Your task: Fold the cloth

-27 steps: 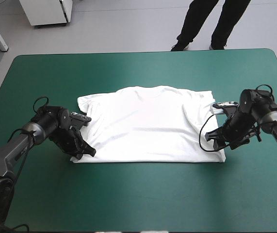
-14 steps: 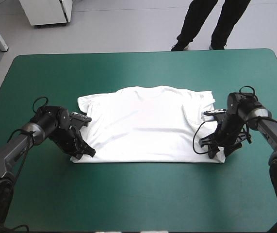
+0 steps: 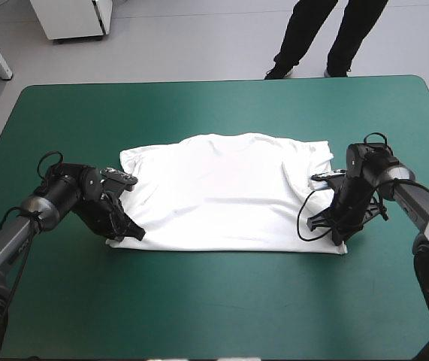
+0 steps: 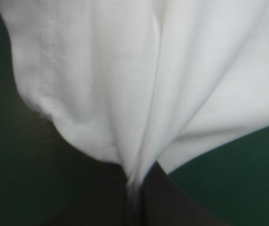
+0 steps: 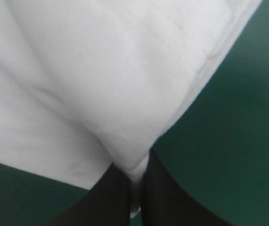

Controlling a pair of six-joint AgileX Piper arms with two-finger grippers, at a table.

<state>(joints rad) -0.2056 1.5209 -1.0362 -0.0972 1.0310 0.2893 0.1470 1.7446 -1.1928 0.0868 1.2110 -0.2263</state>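
**Operator:** Report the state of each end effector.

**Technician:** The left end effector (image 3: 129,232) is clamped on the T-shirt (image 3: 225,192) at the left corner of its hem. The right end effector (image 3: 336,235) is clamped on the hem's right corner. In each wrist view a pleat of white cloth runs down between the nearly closed black fingers (image 4: 103,200).

**Operator:** Where does the T-shirt lie?

**Technician:** It is spread flat at the middle of the teal-green surface (image 3: 214,301). The collar is on the far side and the hem on the near side.

**Operator:** Which relation governs the next move?

**Technician:** The hem line runs from one end effector to the other. The whole body of the T-shirt lies beyond that line, toward the collar. Neither arm is nearer, since each holds its own hem corner. In my judgement both corners should be lifted together and carried across the T-shirt toward the collar, level with each other. If one leads, the fold edge will probably run skewed.
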